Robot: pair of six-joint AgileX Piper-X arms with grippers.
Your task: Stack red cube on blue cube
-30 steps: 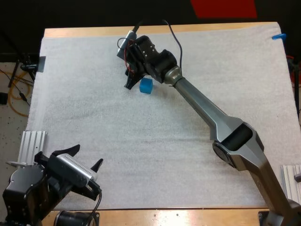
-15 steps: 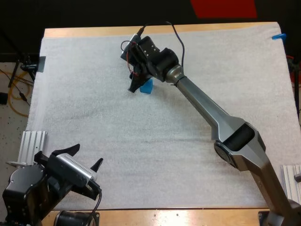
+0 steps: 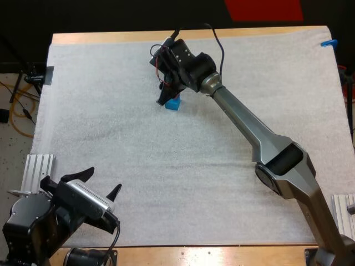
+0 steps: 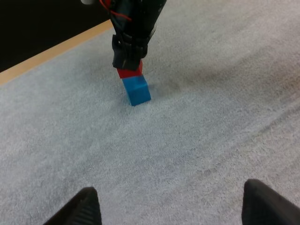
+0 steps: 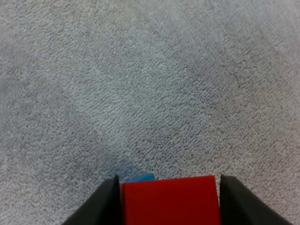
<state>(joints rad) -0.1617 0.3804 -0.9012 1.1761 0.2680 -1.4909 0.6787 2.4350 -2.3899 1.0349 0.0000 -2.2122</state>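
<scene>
The blue cube (image 3: 173,103) rests on the white mat at the far middle. My right gripper (image 3: 166,97) hangs right over it, shut on the red cube (image 4: 129,72), which sits on or just above the blue cube (image 4: 136,90). In the right wrist view the red cube (image 5: 170,200) is pressed between my two fingers, and a sliver of the blue cube (image 5: 137,178) peeks out beyond it. My left gripper (image 3: 101,184) stays near the mat's front left corner, its fingers (image 4: 84,206) open and wide apart with nothing between them.
The white mat (image 3: 111,111) covers most of the wooden table. A ribbed metal block (image 3: 36,169) lies off the mat's front left edge, and another ribbed metal block (image 3: 345,213) at the front right. The right arm (image 3: 249,133) stretches diagonally across the mat.
My right gripper, with the red cube, has shifted to the right and now hangs over the blue cube instead of beside it. The left arm has not moved.
</scene>
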